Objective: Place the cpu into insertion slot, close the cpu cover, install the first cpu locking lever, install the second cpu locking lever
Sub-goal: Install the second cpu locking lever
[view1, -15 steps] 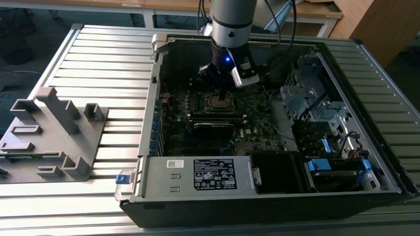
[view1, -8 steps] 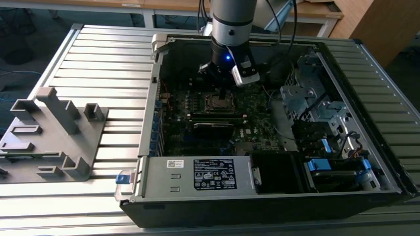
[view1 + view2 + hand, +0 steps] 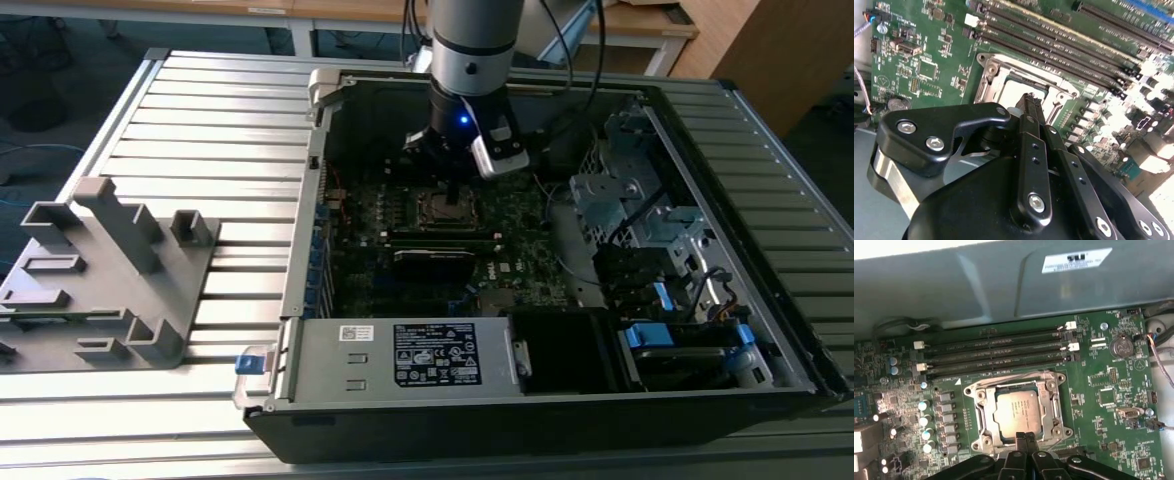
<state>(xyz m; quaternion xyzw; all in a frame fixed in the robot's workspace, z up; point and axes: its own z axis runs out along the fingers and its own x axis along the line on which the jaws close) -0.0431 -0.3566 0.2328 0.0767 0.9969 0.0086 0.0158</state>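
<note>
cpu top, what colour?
Dull silver-grey metal; the cpu shows best in the first wrist view.

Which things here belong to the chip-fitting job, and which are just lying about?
Job: chip in its socket; metal cover around it; hand, closed, at the socket's edge.
Lying about: grey plastic stand; memory slots; coin battery; label.

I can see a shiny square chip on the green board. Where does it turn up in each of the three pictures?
Exterior view: the cpu sits mid-board inside the computer case, just below the arm's gripper.
First wrist view: the cpu lies framed by the cpu cover, just beyond the gripper.
Second wrist view: the cpu peeks out behind the gripper.
Shared landmark: the long memory slots run alongside it.
</note>
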